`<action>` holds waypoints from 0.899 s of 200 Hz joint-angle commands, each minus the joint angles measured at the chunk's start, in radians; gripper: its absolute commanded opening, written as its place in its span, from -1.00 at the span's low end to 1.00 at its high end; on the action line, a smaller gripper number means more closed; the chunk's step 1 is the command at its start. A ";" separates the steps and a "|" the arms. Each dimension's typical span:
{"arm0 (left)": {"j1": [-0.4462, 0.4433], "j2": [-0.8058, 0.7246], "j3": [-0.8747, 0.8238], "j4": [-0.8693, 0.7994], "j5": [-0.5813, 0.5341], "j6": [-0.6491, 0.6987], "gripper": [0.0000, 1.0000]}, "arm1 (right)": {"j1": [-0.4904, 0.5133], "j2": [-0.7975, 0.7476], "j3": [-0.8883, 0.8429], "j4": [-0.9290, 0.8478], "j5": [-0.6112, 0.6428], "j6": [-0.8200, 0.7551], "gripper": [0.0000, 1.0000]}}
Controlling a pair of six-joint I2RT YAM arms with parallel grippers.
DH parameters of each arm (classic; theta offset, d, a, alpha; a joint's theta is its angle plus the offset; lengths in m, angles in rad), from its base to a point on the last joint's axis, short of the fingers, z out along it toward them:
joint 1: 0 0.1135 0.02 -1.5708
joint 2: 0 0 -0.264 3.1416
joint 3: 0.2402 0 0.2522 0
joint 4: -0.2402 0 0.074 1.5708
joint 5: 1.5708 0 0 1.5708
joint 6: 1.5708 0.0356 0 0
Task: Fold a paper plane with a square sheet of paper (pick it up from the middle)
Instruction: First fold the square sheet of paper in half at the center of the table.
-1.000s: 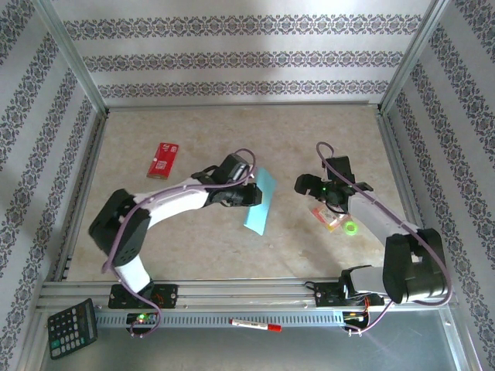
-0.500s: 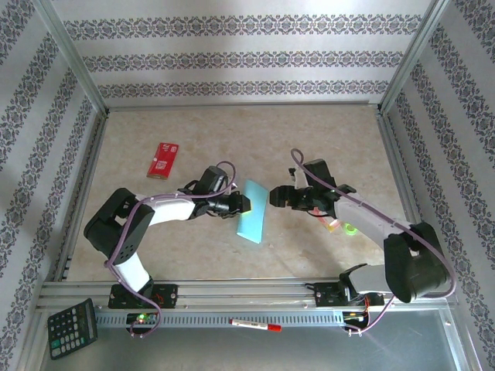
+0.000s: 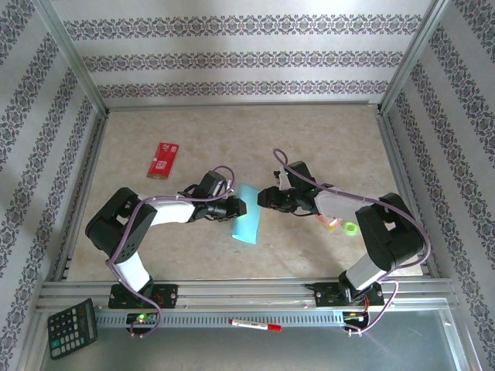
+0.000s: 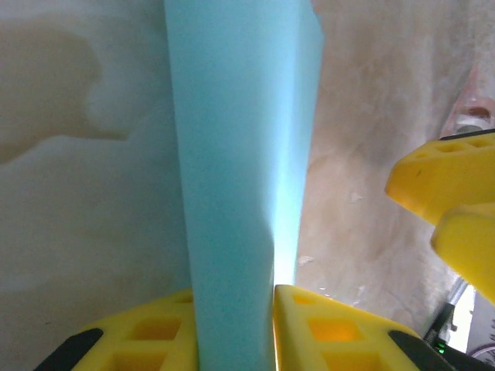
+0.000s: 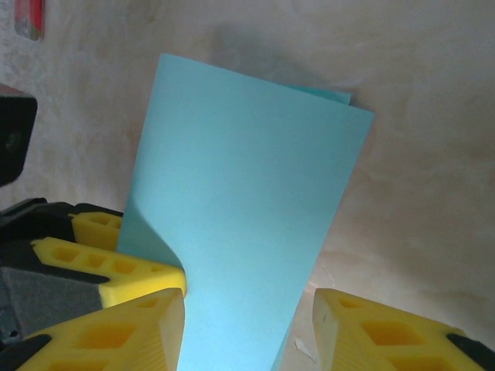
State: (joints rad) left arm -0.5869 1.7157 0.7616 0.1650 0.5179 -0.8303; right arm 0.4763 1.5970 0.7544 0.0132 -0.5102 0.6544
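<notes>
At the bottom left of the top view a calculator (image 3: 72, 328) lies below the frame rail, with a marker pen (image 3: 255, 325) to its right at bottom centre. Higher up, at mid-frame, the left gripper (image 3: 240, 207) is clamped on the left edge of the sheet of paper (image 3: 247, 220), a light teal piece folded to a narrow strip. The left wrist view shows its yellow fingers (image 4: 325, 325) pressed against both faces of the sheet (image 4: 240, 154). The right gripper (image 3: 263, 198) meets the sheet's upper right edge. Its jaws are partly parted and straddle the paper (image 5: 247, 193), one finger just beside it, the other clear. A small pink-and-yellow packet (image 3: 331, 220) lies to the right on the table (image 3: 232, 139). Farthest, at upper left, a red packet (image 3: 163, 159) lies flat.
</notes>
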 commanded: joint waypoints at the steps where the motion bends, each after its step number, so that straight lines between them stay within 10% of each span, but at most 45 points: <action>1: 0.002 0.006 -0.018 -0.027 -0.048 0.037 -0.46 | 0.015 0.033 0.039 0.058 -0.011 0.023 -0.09; 180: -0.004 -0.031 -0.009 -0.189 -0.154 0.122 -0.07 | 0.038 0.250 0.109 0.120 0.003 0.050 -0.33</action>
State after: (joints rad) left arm -0.5961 1.6955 0.7509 0.1280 0.4572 -0.7631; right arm 0.5018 1.8076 0.8520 0.1135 -0.5140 0.7055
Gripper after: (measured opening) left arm 0.441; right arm 0.339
